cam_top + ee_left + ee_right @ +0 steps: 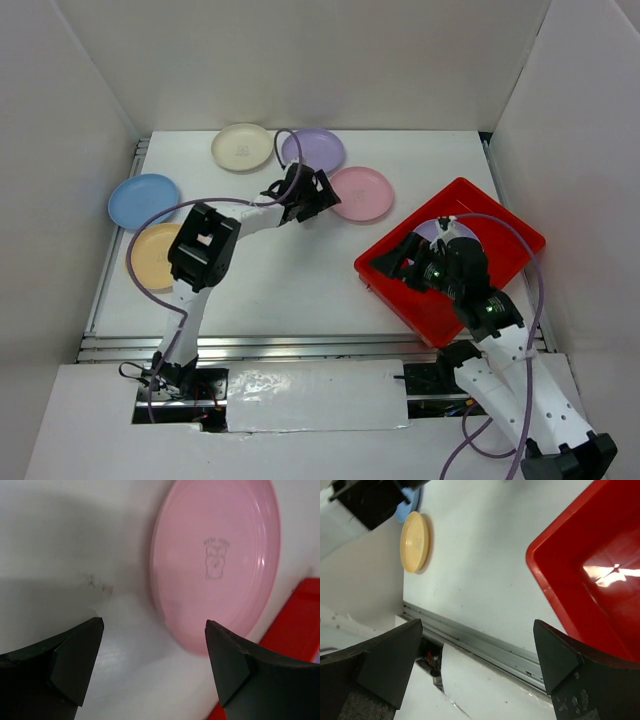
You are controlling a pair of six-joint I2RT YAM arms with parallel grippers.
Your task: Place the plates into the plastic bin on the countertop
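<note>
Five plates lie on the white countertop [290, 270]: cream [242, 147], purple [318, 148], pink [363, 194], blue [143, 200] and yellow-orange [152, 257]. The red plastic bin [500, 255] sits tilted at the right. My left gripper [322, 196] is open and empty, just left of the pink plate. In the left wrist view [155, 645] the pink plate [215, 565] lies just ahead of the jaws. My right gripper [393, 266] is open and empty over the bin's near-left rim. A pale round shape in the bin [445, 230] is mostly hidden by the arm.
White walls enclose the back and both sides. A metal rail [290, 347] runs along the near edge, also in the right wrist view [485, 645]. That view shows the bin [590, 575], the yellow-orange plate [415, 541] and the blue plate's edge [409, 507].
</note>
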